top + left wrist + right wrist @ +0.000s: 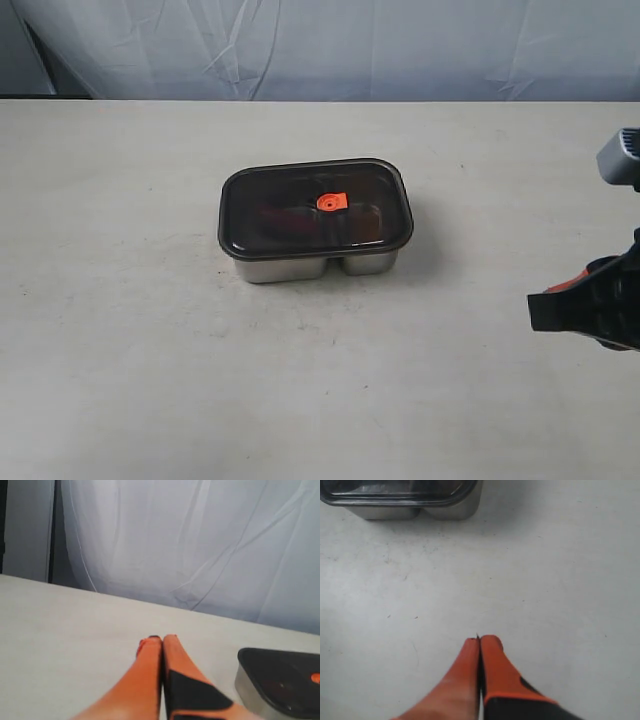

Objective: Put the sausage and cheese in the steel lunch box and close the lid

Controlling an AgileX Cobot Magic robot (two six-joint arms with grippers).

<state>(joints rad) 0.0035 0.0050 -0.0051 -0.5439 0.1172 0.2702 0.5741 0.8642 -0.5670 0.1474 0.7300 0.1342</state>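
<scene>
The steel lunch box [290, 267] stands in the middle of the table with the dark translucent lid [280, 195] resting on it, orange valve tab [331, 202] on top. Through the lid a reddish shape shows dimly on the left side, likely the sausage [285, 220]; the cheese cannot be made out. My right gripper [480, 639] is shut and empty, hovering over bare table well short of the box [410, 511]. At the right edge of the exterior view it shows as a dark and orange shape [540, 308]. My left gripper [162, 638] is shut and empty, with the box [250, 692] off to one side.
A pale, lightly scuffed table [150, 350] spreads on all sides of the box. A white cloth backdrop [330, 45] hangs behind the table's far edge.
</scene>
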